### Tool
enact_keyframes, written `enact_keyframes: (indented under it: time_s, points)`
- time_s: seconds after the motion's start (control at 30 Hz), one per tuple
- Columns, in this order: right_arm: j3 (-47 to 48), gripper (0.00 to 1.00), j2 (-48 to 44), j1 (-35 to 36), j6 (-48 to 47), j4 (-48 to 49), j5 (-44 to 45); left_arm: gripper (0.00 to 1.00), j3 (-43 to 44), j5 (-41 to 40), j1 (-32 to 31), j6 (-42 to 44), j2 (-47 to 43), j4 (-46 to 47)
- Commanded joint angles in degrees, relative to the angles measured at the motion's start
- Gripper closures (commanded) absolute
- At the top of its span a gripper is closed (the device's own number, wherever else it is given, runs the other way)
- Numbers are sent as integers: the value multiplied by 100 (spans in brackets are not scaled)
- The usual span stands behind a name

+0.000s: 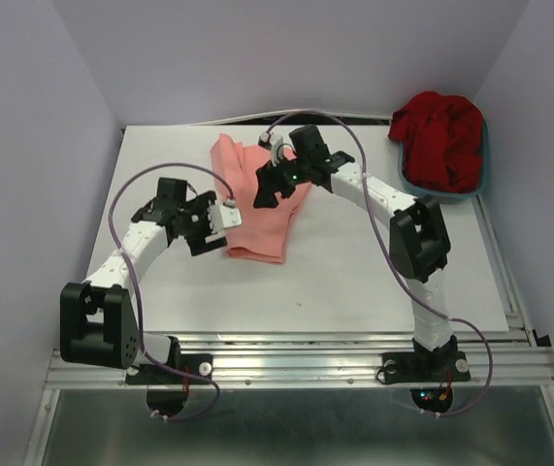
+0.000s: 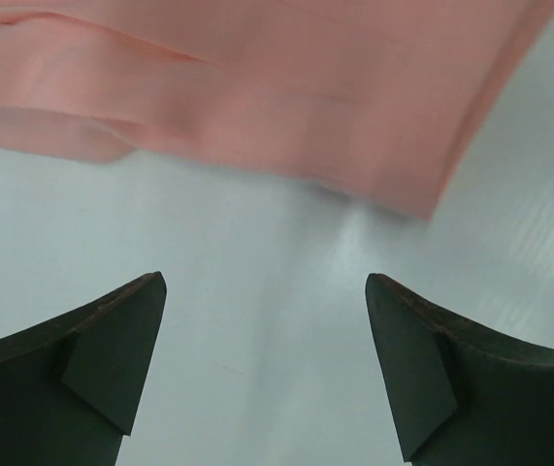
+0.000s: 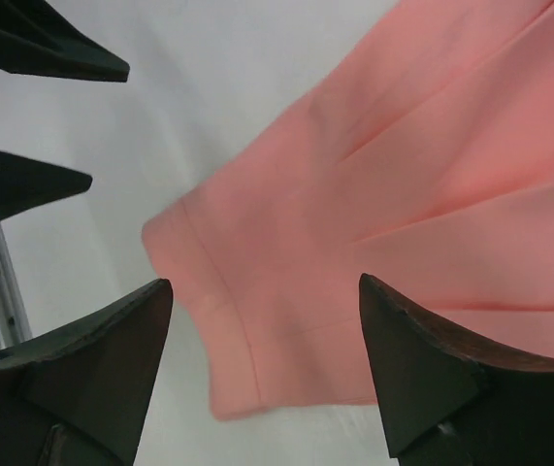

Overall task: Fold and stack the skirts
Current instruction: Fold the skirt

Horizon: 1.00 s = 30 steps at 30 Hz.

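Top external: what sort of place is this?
Probably a lab robot cell, not a home: bare walls boxing in a white table, arms bolted to an aluminium rail, one pink skirt as prop.

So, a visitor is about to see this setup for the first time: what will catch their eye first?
The salmon-pink skirt lies mid-table, bright against the white table, with the left gripper and right gripper both open by it. At the far right corner, a deep red skirt is heaped in a teal basin.

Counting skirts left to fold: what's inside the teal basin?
A heaped deep red skirt fills the teal basin; its floor and anything underneath are covered.
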Motion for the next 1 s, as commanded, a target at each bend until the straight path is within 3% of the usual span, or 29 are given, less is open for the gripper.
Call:
enact_keyframes:
  time_s: [0.0, 0.13, 0.27, 0.4, 0.67, 0.97]
  points:
    - [-639, 21, 191, -155, 493, -72, -915, 5, -935, -120, -28, 2339, -696, 273]
    - [-903, 32, 515, -155, 713, -53, -994, 1, -2366, -111, -203, 2666, -1320, 2008]
    - [-1141, 34, 718, -155, 643, -62, -775, 1, -3502, -234, -668, 2622, -1603, 3778]
    - [-1159, 36, 920, -155, 546, -150, -546, 1, -4443, -462, -1125, 2684, -1306, 5282]
    - [-1124, 36, 1149, -155, 546, -282, -405, 1, -4717, -788, -1469, 2597, -136, 7128]
    - [-1106, 36, 1254, -155, 537, -326, -484, 5, -3786, -683, -1671, 1788, 471, 7088]
